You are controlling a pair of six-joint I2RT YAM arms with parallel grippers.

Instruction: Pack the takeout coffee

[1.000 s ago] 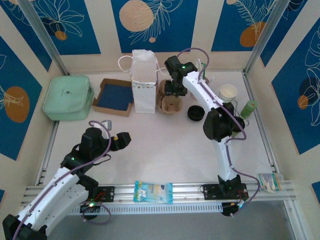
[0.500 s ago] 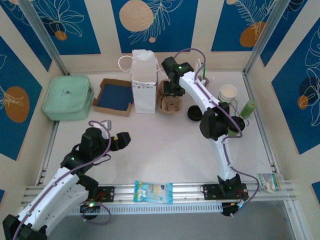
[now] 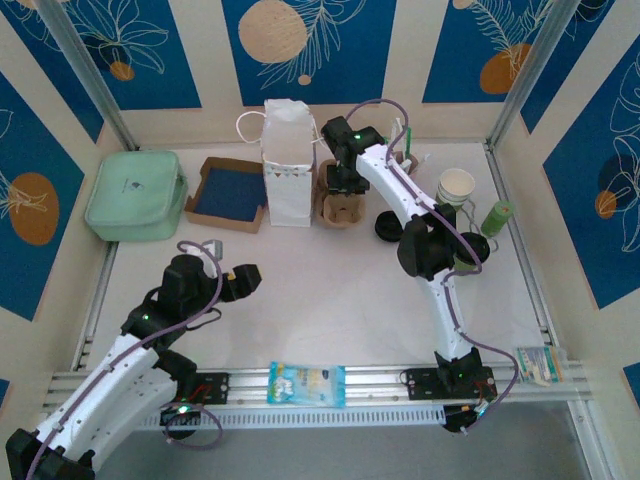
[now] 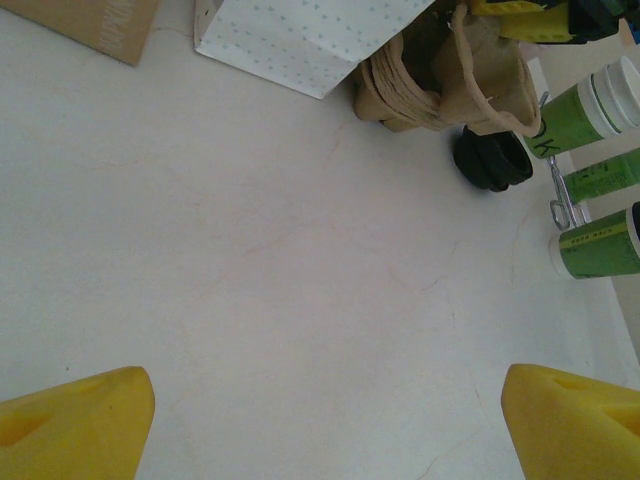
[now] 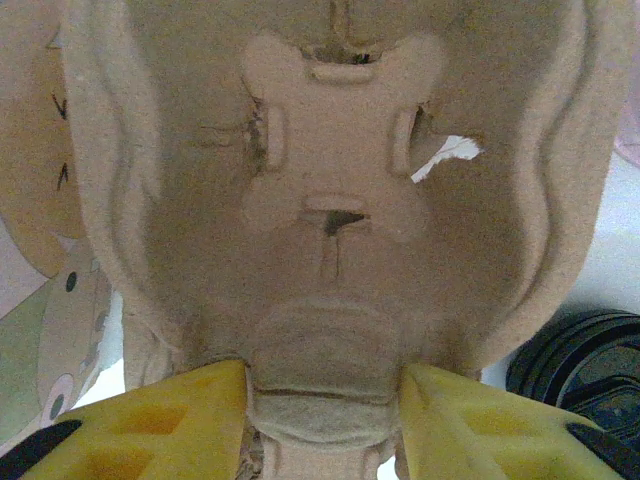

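Takeout coffee cup (image 4: 583, 109), cream upper, green lower

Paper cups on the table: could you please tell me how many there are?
2. One cup stands at the back right; the other cup is nearer, partly under the right arm. More may be hidden.

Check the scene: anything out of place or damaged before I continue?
The black lid lies on the table beside the pulp carrier, off the open cup. The carrier's wall shows a small torn gap.
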